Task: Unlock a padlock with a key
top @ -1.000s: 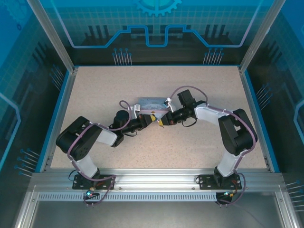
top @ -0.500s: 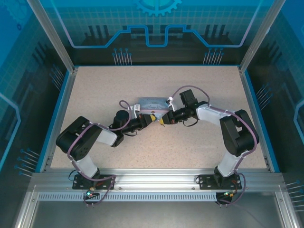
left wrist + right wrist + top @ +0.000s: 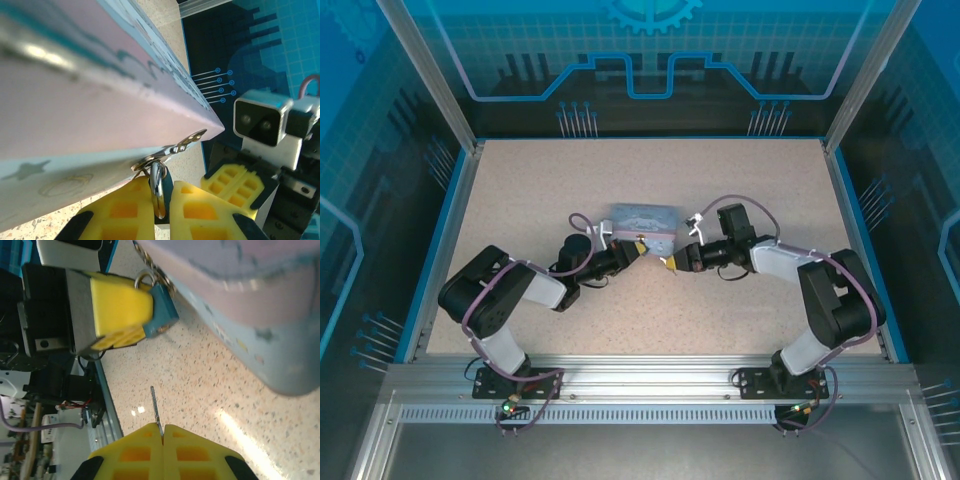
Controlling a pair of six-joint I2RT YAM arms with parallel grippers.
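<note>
Now the right gripper (image 3: 162, 439), pinching the key (image 3: 156, 409), aims its blade lengthwise at the padlock (image 3: 162, 315) dead ahead, tip short of the lock's underside. The left gripper (image 3: 161, 205) clamps the padlock's teal body where it hangs from the hasp (image 3: 176, 149) of the tin (image 3: 75, 100).

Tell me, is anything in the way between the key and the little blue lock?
No, nothing visible is. The right gripper pinches the key, whose tip points toward the padlock held by the left gripper. Between them lies just bare table. The tin sits off to the side, not in the gap.
</note>
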